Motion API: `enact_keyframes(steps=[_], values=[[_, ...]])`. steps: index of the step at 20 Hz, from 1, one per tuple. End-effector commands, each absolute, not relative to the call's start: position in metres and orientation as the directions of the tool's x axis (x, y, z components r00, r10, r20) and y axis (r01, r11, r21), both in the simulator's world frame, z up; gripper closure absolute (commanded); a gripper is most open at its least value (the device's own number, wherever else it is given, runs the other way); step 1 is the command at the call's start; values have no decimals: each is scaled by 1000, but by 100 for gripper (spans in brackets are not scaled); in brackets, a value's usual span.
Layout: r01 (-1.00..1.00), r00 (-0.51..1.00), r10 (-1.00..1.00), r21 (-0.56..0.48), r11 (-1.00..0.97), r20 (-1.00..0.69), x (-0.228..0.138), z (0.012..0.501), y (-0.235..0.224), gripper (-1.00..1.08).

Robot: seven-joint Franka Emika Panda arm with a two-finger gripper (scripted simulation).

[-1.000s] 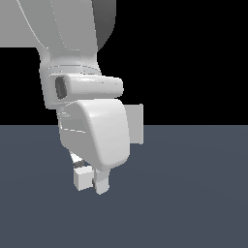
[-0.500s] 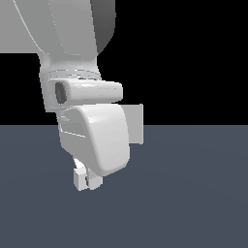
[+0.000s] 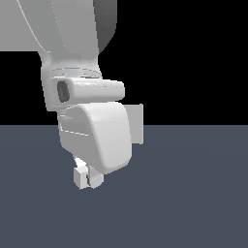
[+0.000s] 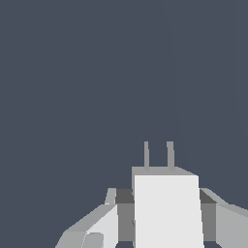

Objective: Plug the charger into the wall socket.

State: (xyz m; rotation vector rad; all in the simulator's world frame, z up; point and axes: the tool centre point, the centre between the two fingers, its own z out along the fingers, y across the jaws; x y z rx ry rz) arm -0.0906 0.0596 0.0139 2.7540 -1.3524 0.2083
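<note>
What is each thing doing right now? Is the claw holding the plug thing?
gripper: shut on the charger, a finger on each side.
charger: held between the fingers, its two prongs pointing away from the wrist, not plugged in.
wall socket: upright behind the arm, mostly hidden, nothing plugged into the part that shows.

A flat, dark blue-grey floor (image 3: pixel 193 193) spreads under a plain black background (image 3: pixel 193 58).
</note>
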Motion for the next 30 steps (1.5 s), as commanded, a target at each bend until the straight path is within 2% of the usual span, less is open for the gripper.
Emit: enact_keyframes(steps=[1, 10, 30], values=[[-781, 618, -772, 0, -625, 151, -90, 16, 58, 108], [-691, 715, -682, 0, -723, 153, -82, 35, 47, 108], [-348, 926, -344, 1, -938, 154, -52, 89, 23, 108]])
